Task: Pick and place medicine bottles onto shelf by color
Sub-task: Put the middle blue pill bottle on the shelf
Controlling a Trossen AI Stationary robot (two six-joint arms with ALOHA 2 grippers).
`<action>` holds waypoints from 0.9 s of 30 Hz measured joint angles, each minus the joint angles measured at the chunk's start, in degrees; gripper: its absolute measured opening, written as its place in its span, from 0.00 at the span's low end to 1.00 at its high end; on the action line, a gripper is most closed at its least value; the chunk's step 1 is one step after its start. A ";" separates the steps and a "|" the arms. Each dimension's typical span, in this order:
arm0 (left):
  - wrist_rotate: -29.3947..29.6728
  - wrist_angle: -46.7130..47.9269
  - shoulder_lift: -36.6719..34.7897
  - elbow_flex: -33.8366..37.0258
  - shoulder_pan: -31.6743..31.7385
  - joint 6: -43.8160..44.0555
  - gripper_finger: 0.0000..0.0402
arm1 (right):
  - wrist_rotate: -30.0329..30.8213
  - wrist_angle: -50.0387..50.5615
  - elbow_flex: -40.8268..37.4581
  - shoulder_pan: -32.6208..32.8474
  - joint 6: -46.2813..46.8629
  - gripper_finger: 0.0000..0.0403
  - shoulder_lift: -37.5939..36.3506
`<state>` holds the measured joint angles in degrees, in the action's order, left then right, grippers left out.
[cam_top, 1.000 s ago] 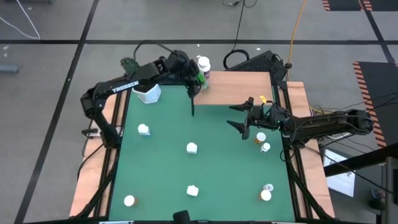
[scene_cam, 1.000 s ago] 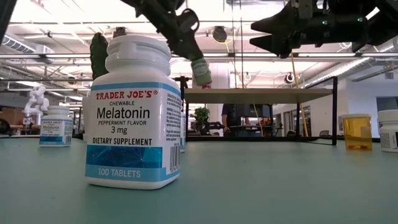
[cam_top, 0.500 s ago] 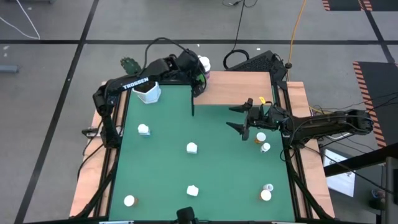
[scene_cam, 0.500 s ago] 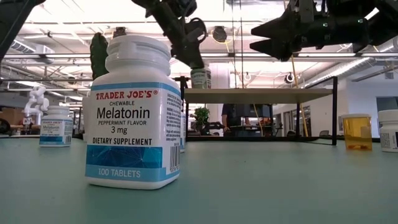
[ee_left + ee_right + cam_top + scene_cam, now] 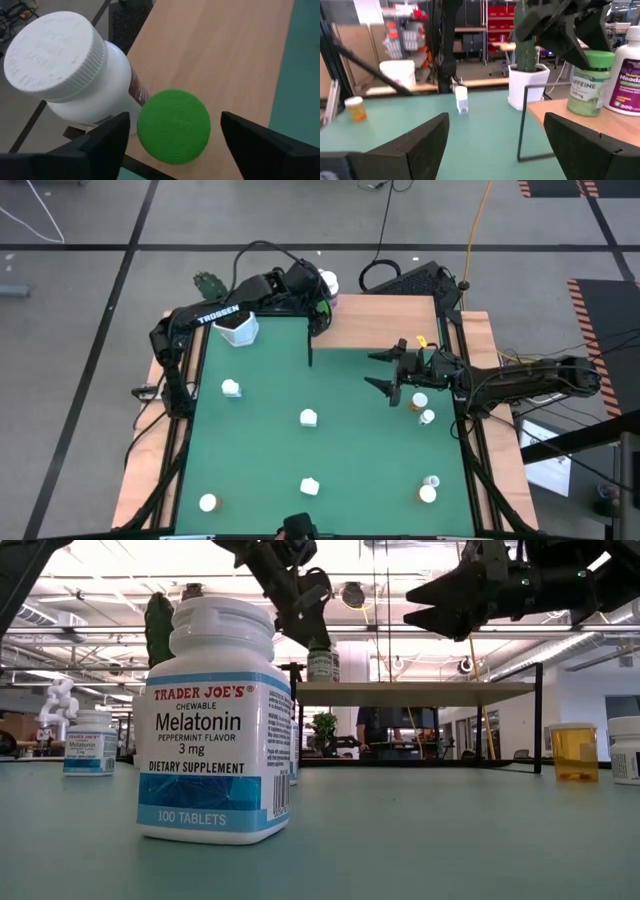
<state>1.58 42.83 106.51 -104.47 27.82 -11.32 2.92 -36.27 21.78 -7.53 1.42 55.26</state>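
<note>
Green-capped bottle [image 5: 173, 125] stands on shelf [image 5: 235, 55] at 12 o'clock, beside white bottle [image 5: 70, 70]; left gripper [image 5: 172, 137] spread around it. Right gripper [image 5: 392, 372] apart, mid-table.

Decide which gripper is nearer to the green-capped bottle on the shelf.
Left. The left gripper is right over the green-capped bottle on the shelf, fingers open either side; the right gripper hangs open over the mat, well away.

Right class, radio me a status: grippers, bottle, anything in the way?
Left gripper open around green-capped bottle standing on shelf. White bottle touching beside it. Right gripper open, empty, above the mat.
</note>
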 joint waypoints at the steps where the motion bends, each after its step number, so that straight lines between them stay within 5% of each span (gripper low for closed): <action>1: 0.02 0.30 -0.35 0.00 0.00 0.14 0.80 | 0.00 2.61 0.37 0.00 -0.46 0.79 -1.10; 8: 1.94 1.01 -7.36 0.00 -1.49 1.29 0.84 | 0.32 35.78 8.83 0.99 -0.25 0.79 -11.15; 15: 1.35 2.94 -13.56 2.92 -8.34 -0.09 0.78 | 0.42 52.42 12.29 6.07 5.61 0.79 -12.07; 27: 1.49 -5.78 -23.56 29.46 -24.50 5.74 0.64 | 6.47 38.96 9.75 16.31 4.86 0.79 -1.21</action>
<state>3.07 37.04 82.95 -75.00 3.33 -5.58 9.39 2.70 31.53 8.78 6.28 54.04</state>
